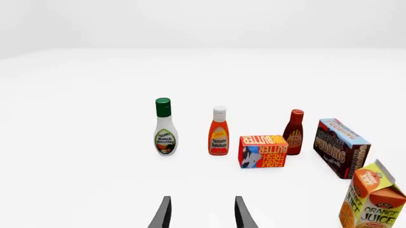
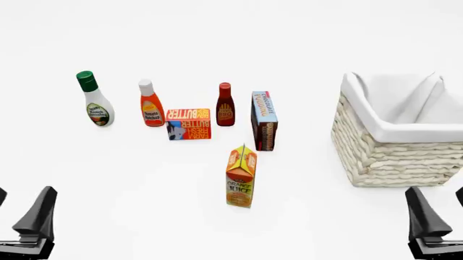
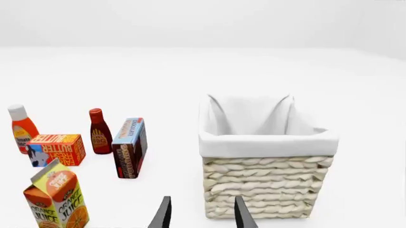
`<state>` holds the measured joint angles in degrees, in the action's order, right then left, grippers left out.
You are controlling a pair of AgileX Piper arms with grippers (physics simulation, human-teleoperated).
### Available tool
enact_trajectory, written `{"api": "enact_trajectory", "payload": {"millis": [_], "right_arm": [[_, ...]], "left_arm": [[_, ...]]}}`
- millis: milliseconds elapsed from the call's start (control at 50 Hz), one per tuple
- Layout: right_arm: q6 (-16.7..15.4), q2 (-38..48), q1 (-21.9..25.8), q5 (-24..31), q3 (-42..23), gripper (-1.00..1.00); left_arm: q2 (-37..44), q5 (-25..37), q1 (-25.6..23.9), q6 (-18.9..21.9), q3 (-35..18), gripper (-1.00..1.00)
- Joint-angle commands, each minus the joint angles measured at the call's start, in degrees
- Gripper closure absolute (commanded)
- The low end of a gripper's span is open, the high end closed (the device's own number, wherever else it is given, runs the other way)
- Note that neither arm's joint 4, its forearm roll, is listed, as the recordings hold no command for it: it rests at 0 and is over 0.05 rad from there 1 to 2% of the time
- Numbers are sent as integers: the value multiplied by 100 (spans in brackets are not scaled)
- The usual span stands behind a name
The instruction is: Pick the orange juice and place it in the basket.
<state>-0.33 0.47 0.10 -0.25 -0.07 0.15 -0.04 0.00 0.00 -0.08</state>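
One basket (image 2: 376,157) of cream woven wicker, lined with white cloth folded over its rim, stands on the white table (image 2: 145,206) toward the right side; the visible part of its interior holds nothing but the lining. One chocolate pudding box (image 2: 264,120) stands on edge near mid-table, left of the basket. One orange juice (image 2: 241,176) carton stands upright, nearer the arms' edge than the pudding box and apart from all other items, outside the basket. One butter box (image 2: 188,124) sits just in front of the bottle row. Three bottles stand upright along the far side: one ranch dressing bottle (image 2: 94,99) with green cap, farthest left; one ketchup bottle (image 2: 150,104) with white cap; one dark red sauce bottle (image 2: 225,105) beside the pudding box. Left end effector (image 1: 201,213) and right end effector (image 3: 201,213): fingers spread, holding nothing, both at the near edge of the table.
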Motion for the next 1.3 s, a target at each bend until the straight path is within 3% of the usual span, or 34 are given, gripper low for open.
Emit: {"api": "enact_trajectory", "payload": {"millis": [20, 500, 660, 860, 920, 1040, 1280, 1300], "right_arm": [[-71, 55, 11, -21, -16, -100], [-98, 103, -107, -54, -6, -100], [380, -34, -296, 88, -172, -100], [401, 14, -140, 638, -718, -100], [446, 660, 108, 245, -777, -100], [681, 1282, 260, -22, -927, -100], [781, 1305, 267, 650, -1419, -100], [918, 1468, 292, 625, -1434, -100]], "left_arm": [[33, -9, 1, 0, -19, -100], [2, 2, 61, 23, -26, -100], [3, -2, 61, 22, -23, -100], [12, -17, 61, 23, -17, -100], [16, -24, 61, 23, -14, -100], [20, -30, 61, 23, -12, -100], [16, -27, 62, 24, -11, -100], [16, -27, 62, 24, -11, -100]]}}
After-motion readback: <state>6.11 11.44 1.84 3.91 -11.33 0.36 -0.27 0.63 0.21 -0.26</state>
